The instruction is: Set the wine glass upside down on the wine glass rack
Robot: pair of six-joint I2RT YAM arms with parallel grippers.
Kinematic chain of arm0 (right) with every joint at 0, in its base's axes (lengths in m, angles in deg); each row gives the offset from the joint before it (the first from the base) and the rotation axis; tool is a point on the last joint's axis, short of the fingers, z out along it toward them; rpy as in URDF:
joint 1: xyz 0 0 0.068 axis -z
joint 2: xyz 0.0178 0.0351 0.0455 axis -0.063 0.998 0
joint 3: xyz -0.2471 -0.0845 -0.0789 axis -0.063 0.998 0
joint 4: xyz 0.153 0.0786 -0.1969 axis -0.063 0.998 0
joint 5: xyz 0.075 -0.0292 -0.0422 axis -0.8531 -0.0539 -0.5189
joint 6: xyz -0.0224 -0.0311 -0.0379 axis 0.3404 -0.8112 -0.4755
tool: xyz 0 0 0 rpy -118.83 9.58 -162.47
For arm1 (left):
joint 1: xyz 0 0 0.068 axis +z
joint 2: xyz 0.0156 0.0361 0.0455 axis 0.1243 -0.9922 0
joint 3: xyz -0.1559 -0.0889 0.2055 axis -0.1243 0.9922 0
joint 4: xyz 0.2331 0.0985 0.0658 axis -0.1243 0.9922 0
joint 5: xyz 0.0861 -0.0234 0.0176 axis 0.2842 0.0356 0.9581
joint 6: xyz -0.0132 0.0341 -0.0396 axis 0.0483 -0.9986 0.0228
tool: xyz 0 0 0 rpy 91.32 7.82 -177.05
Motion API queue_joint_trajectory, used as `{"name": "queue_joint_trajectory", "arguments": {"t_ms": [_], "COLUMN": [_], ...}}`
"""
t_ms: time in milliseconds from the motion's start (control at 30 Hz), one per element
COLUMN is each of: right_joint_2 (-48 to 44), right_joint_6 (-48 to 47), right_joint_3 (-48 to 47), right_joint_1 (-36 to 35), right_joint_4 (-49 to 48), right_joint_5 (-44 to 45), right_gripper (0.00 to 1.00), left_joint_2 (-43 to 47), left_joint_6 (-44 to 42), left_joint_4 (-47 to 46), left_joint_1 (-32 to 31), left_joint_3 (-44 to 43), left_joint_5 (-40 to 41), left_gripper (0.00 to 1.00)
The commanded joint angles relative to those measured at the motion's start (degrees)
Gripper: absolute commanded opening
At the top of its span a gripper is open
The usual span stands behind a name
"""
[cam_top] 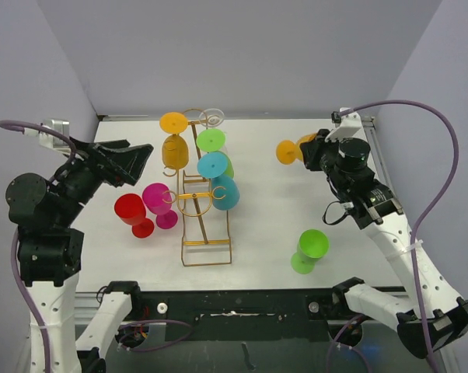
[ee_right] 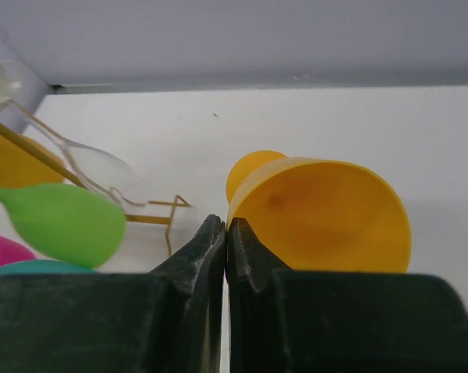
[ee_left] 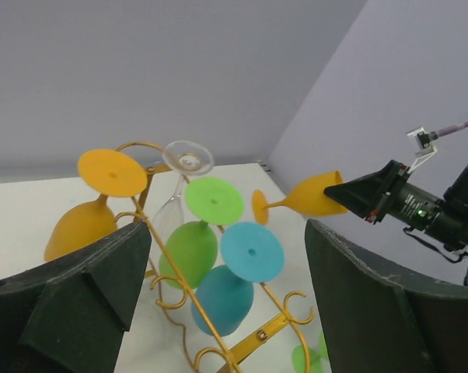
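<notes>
We see our right claw pinching the rim of the wine glass. The glass is orange-yellow, with a round cup, a thin stem and a flat round foot. It is held sideways, foot pointing at the gold wine glass rack, well off to its right. Our left claw is spread wide, holding nothing.

One gold wire rack, eight wine glasses in all, two orange glasses, two green glasses, one teal glass, one clear glass, one pink glass, one red glass, two robot arms at the lower corners
</notes>
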State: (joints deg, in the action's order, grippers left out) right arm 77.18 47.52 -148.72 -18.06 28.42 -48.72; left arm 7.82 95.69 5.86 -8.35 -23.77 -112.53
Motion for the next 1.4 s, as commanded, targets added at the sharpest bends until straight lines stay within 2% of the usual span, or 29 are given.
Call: {"name": "queue_joint_trajectory", "arguments": {"t_ms": [0, 200, 433, 567, 733, 933, 1133, 1367], "right_joint_2": [-2.34, -2.24, -0.94, 0.3, 3.25, 9.5, 16.33, 19.33], "right_joint_6": [-1.24, -1.9, -4.49, -6.21, -9.37, -19.25, -26.51, -30.94], "right_joint_3": [-4.28, -5.89, -6.13, -6.43, -6.64, -8.56, -12.58, -13.26], "right_joint_1": [-5.32, -11.07, -18.77, -22.8, -29.03, -38.45, -44.7, -49.37], "right_joint_4": [-14.74, -26.47, -39.18, -46.18, -54.85, -62.74, -66.47, -66.13], "right_joint_5": [0.25, -0.1, -1.13, -2.19, -2.24, 2.59, 5.05, 5.94], "right_gripper": [0.0, 0.0, 0.0, 0.0, 0.0, 0.0, 0.0, 0.0], "left_joint_2": [-1.66, -4.73, -6.94, -6.0, -3.56, 0.2, 2.98, 2.87], "left_joint_6": [13.57, 31.38, 42.98, 48.94, 54.16, 59.64, 60.36, 63.33], "left_joint_4": [-17.8, -35.18, -48.87, -52.98, -53.23, -50.66, -41.06, -41.38], "left_joint_1": [0.23, 0.18, 0.14, 0.16, 0.09, 0.07, 0.13, 0.15], "left_joint_3": [0.02, 5.18, 8.92, 12.96, 16.97, 20.89, 20.85, 22.53], "left_joint_5": [-6.66, -8.22, -5.52, -2.63, 1.64, 6.31, 10.87, 11.99], "left_gripper": [0.78, 0.76, 0.72, 0.72, 0.71, 0.69, 0.69, 0.61]}}
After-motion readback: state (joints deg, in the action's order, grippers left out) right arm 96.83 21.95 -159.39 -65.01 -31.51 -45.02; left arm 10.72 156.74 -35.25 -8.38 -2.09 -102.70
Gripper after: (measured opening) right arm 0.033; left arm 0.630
